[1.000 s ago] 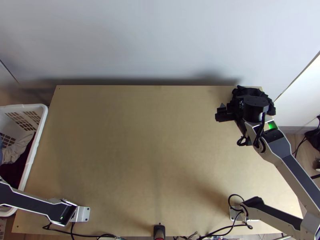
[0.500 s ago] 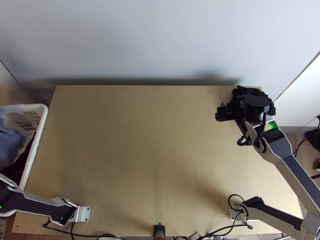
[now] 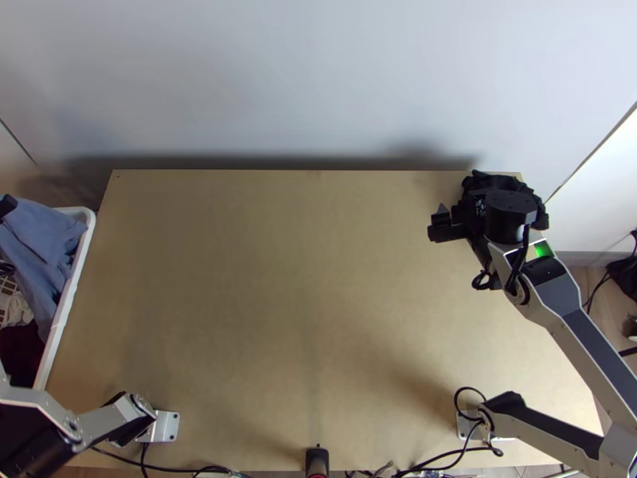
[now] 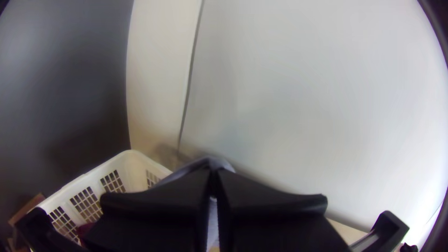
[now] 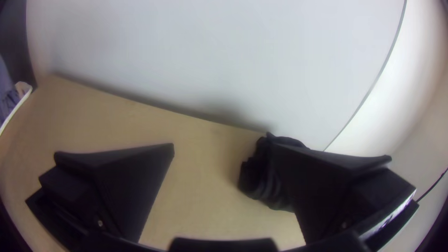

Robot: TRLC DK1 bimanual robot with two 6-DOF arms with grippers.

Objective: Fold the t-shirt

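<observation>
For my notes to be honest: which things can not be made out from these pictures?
Full outline of the blue cloth: cut off by the top view's left edge.
Which part the left claw pinches: covered by its fingers, left wrist view.
Shape of the dark bundle: partly behind the right claw, right wrist view.

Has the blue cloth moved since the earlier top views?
Yes. The blue cloth has shifted up the picture and rightward against the white plastic basket, now covering part of its far rim.
</observation>
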